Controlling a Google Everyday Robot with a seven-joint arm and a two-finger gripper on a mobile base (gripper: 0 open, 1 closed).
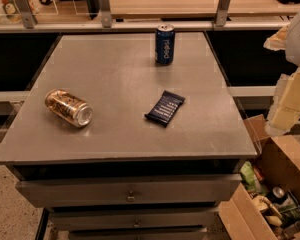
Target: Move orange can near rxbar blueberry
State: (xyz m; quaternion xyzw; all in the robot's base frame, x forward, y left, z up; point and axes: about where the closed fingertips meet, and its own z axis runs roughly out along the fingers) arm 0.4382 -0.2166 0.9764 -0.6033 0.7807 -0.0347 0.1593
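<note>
The orange can (69, 107) lies on its side at the left of the grey table top (115, 69), its silver end facing the front right. The rxbar blueberry (165, 108), a flat dark navy wrapper with pale text, lies right of the table's middle, well apart from the can. My gripper (289, 100) shows as pale cream and white parts at the right edge of the view. It is off the table's right side, far from both things, and holds nothing that I can see.
A dark blue can with white lettering (165, 44) stands upright at the table's back right. An open cardboard box (270, 194) full of items sits on the floor at the right front. Drawers (130, 194) are below the top. A railing and counter (160, 14) run behind.
</note>
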